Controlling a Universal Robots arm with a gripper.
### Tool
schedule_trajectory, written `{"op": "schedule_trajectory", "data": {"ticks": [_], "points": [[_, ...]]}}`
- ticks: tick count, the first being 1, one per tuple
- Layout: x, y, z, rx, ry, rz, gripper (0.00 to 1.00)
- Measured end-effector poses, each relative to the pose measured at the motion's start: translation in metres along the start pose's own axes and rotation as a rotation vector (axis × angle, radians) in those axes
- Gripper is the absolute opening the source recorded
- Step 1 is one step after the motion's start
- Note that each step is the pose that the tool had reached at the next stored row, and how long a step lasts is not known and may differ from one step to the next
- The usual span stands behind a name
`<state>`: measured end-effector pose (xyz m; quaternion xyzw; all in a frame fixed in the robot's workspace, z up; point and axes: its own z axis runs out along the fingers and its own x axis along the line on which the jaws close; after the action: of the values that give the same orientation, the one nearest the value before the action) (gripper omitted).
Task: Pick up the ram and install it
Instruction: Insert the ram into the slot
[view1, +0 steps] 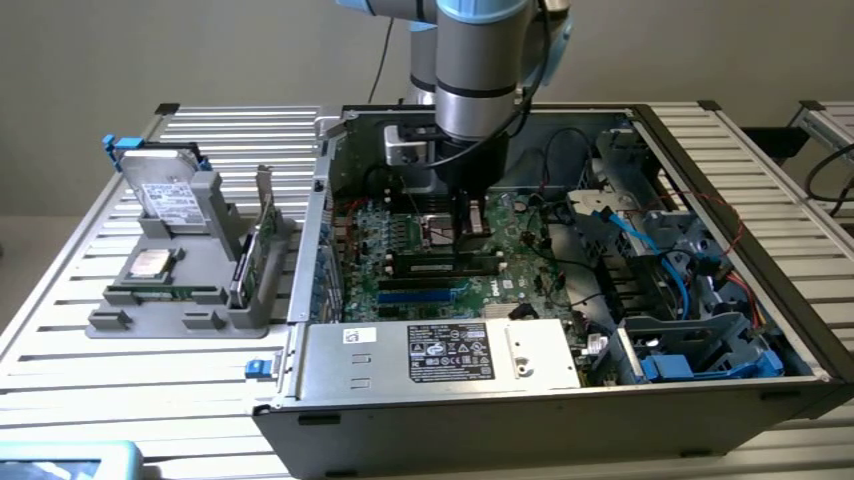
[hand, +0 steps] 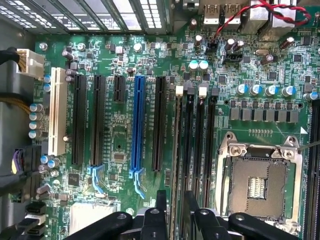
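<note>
The ram (hand: 178, 150) stands on edge in one of the black memory slots of the green motherboard (hand: 120, 135), next to the empty processor socket (hand: 257, 182). In the exterior view the ram (view1: 434, 267) shows as a dark stick with a white label inside the open computer case. My gripper (hand: 175, 197) hangs over about the middle of the stick. Its two black fingers (hand: 161, 200) stand apart, one on each side of the ram's top edge, with a small gap to it. The arm comes down into the case, with the gripper (view1: 467, 232) above the slots.
The case walls (view1: 320, 230) surround the board. The power supply (view1: 441, 352) sits at the front, and blue and black cables (view1: 627, 235) lie on the exterior view's right. Outside the case, a grey fixture (view1: 174, 310) holds a hard drive (view1: 167, 200), a processor chip (view1: 147, 265) and a bracketed green card (view1: 260, 240).
</note>
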<state>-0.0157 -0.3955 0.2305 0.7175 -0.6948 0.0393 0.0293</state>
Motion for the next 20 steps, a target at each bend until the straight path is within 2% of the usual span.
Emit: {"op": "schedule_trajectory", "data": {"ticks": [4,7,12,20], "points": [[0.001,-0.0047,-0.0038,-0.0007,-0.0001,0.0,0.28],[0.001,-0.0084,-0.0081,-0.0035,-0.0001,0.0,0.28],[0.003,-0.0129,-0.0131,-0.0145,-0.0006,-0.001,0.28],[0.003,-0.0129,-0.0132,-0.0153,-0.0006,-0.002,0.28]]}}
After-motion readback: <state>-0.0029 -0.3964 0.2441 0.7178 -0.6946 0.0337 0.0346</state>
